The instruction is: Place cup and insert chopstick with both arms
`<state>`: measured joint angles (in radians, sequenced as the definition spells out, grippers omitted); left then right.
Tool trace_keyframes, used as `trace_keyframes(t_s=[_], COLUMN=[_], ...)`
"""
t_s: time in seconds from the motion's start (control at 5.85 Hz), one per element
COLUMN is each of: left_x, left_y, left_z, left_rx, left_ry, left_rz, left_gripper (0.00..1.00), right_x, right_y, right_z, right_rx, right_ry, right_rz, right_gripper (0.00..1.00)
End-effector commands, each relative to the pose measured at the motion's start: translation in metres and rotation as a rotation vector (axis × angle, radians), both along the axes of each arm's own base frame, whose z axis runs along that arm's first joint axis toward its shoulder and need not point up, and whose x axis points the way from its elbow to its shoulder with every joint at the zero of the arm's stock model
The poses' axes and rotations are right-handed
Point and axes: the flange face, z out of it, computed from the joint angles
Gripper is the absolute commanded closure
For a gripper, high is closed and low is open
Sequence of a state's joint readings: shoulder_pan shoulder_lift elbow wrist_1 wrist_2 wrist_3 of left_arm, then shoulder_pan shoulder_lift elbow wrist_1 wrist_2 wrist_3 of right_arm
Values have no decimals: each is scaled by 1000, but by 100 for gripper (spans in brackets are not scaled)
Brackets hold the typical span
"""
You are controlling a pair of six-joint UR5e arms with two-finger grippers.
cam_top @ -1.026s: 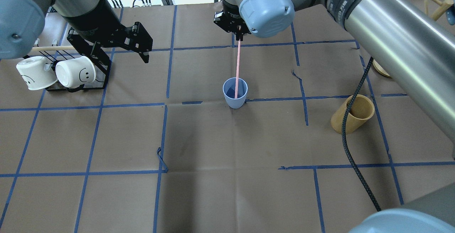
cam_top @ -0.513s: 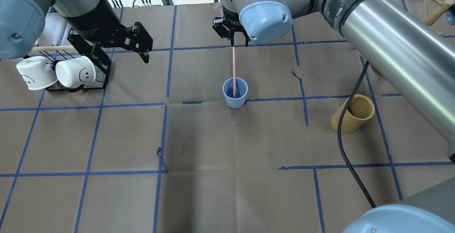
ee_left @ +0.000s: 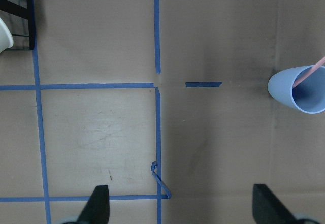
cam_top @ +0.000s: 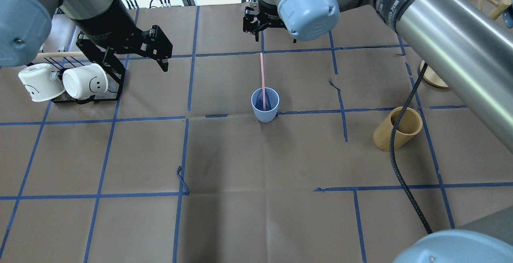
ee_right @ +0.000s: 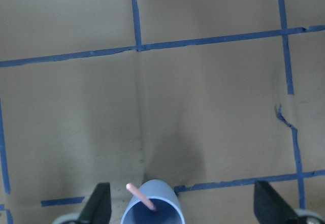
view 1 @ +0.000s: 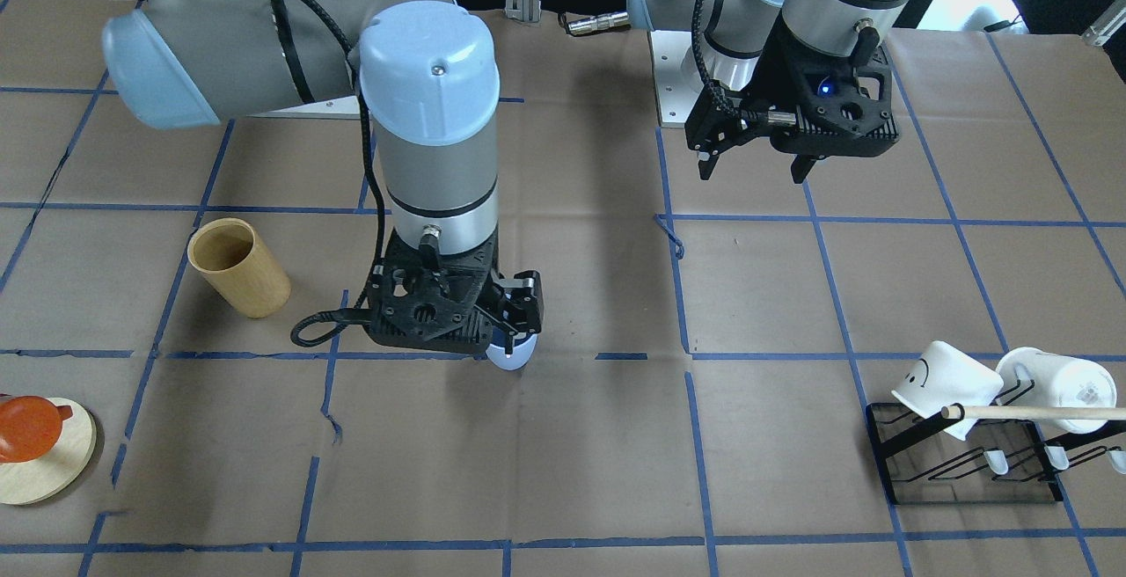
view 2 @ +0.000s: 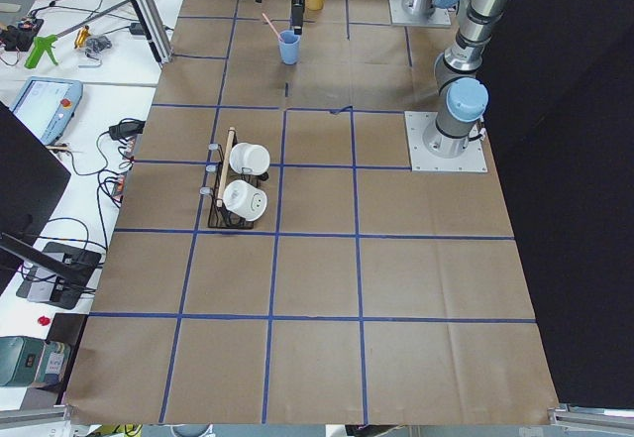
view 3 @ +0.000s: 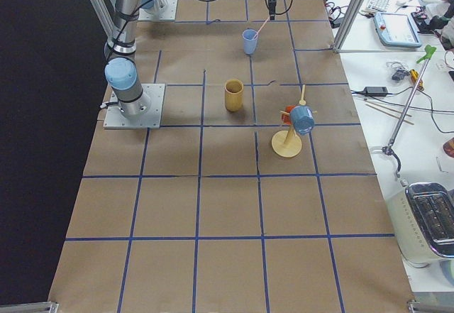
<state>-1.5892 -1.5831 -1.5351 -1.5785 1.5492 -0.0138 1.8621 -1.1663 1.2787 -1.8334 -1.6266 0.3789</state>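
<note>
On my feeds the blue cup (cam_top: 265, 110) stands upright mid-table beside a tape crossing, within both arms' reach. The pink chopstick (cam_top: 262, 74) sits inside it, its lower end in the cup and its shaft leaning on the far rim, since the cup is much wider than the stick. The right gripper (ee_right: 184, 206) hovers above and beyond the cup, jaws spread and holding nothing, clear of the stick's top. The left gripper (view 1: 752, 164) hangs spread and empty near the mug rack (cam_top: 86, 94), well apart from the cup. I judge the chopstick's placement done.
</note>
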Motion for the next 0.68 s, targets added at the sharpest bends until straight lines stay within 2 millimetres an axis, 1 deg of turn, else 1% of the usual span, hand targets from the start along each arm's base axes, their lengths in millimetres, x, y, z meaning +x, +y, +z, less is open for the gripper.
trace_keyframes(t_s=[0.0,0.17,0.34,0.51], left_x=[0,0,0,0], left_y=[0,1,1,1], left_z=[0,1,0,-1], left_rx=[0,-1,0,2], left_ry=[0,0,0,0], left_rz=[0,0,0,0], left_gripper=[2,2,2,2], right_x=[-78,-129,-163,-176], right_y=[22,31,50,77], right_z=[53,68,79,79], right_rx=[90,154,186,193], right_ry=[43,52,55,50], right_rz=[60,58,81,70], right_gripper=[0,0,0,0])
